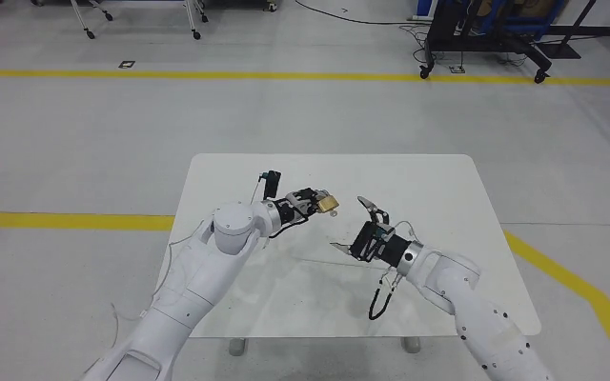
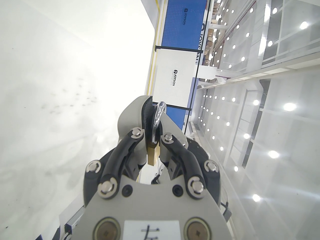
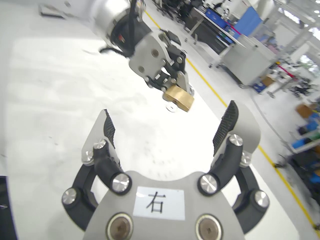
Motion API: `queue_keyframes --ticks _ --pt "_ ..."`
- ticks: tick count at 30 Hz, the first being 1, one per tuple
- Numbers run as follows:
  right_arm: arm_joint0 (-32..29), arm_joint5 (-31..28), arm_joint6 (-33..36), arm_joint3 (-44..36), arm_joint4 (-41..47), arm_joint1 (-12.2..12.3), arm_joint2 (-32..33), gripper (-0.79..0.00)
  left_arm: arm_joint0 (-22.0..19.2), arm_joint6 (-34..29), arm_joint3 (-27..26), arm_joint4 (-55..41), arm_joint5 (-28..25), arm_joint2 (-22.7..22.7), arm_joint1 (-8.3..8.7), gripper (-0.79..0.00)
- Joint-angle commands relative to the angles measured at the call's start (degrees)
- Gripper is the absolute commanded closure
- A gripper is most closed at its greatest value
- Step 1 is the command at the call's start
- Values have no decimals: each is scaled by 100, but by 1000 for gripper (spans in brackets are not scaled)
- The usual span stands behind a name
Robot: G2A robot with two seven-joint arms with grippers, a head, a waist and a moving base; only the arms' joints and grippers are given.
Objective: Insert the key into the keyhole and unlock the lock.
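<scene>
Left pincer (image 1: 307,202) closed on the brass lock (image 1: 327,203), held over the table (image 1: 429,181) — a small silver key (image 3: 172,107) protrudes from its end. Right pincer (image 1: 351,226) — fingers spread, empty — faces the lock, near it.

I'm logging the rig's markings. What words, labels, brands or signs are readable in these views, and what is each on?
"左": left sticker, on the left gripper housing.
"右": right sticker, on the right gripper housing.
Blue panel and white panel behind: a brand logo and name on each, not repeated here.
Padlock: no readable marking.
Other background print is too small or blurred to read.
</scene>
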Motion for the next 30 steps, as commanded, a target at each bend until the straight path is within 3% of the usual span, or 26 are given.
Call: queue_keyframes --ticks 1,6,12,30 --pt "15 502 232 12 -503 -23 -127 -256 -16 -9 -23 36 61 16 -6 0" --pt "65 892 323 49 -970 -76 -397 -129 -31 -9 -19 42 110 21 -22 0" --pt "103 1064 499 47 -1243 -119 -553 -62 -35 30 24 114 128 66 -47 0" --pt "257 1097 893 133 -1398 -233 -774 -142 20 -65 31 207 40 -12 -58 0"
